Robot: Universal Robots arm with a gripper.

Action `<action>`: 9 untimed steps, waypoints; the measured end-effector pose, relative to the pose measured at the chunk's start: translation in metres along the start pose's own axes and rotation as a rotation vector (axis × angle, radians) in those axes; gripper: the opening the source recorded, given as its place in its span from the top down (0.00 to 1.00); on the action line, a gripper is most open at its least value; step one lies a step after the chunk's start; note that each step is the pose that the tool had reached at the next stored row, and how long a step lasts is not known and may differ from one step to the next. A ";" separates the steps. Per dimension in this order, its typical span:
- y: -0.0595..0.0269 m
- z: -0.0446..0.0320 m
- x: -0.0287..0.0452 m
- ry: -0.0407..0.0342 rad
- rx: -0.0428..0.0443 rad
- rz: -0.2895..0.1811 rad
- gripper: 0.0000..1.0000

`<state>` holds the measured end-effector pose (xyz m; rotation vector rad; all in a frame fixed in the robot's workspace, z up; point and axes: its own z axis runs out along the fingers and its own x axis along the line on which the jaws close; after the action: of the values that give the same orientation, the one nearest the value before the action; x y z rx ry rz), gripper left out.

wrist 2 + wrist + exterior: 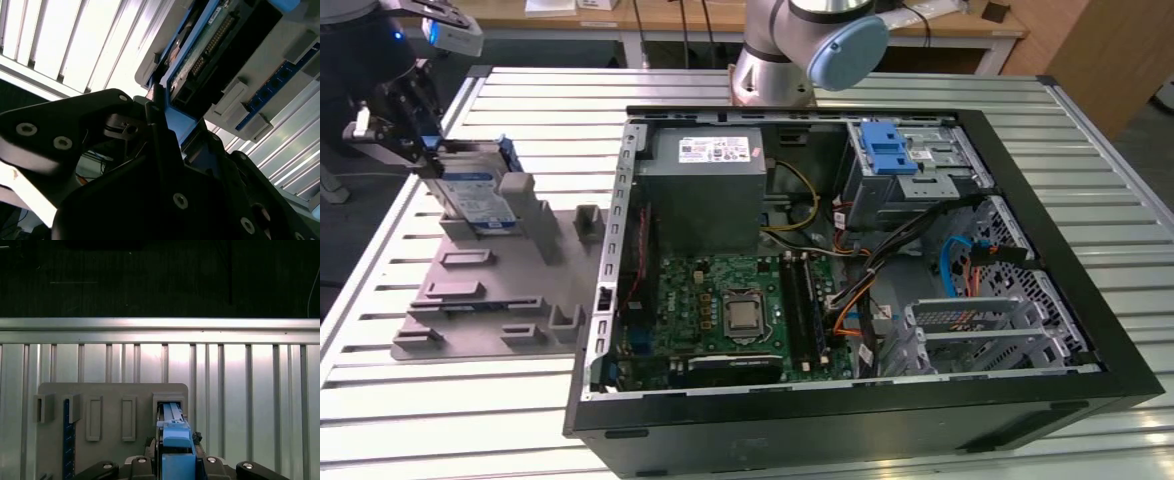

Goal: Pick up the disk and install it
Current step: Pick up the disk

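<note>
Both sides of the disk (pixel 474 195), standing on edge in the grey fixture (pixel 467 280) at the exterior view's left, are clenched by the gripper (pixel 430 160), so a straight, untilted lift looks wisest.

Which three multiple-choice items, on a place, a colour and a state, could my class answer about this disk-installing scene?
1. Where is the disk? A) in a drive cage B) standing in the grey fixture C) flat on the table
2. Its carrier is: A) blue B) red C) yellow
3. The computer case is: A) closed B) upside down C) open

Answers: 1 B, it stands slotted in the fixture, at the end effector. 2 A, blue plastic frames it. 3 C, the motherboard shows.
</note>
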<state>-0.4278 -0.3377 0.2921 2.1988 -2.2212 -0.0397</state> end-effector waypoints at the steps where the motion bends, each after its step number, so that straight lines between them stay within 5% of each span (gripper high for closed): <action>1: 0.0000 -0.0001 0.0000 0.0000 0.0000 0.000 0.64; 9: 0.0002 -0.0060 -0.0001 -0.0001 0.0002 0.000 0.64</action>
<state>-0.4278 -0.3377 0.2982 2.1989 -2.2213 -0.0396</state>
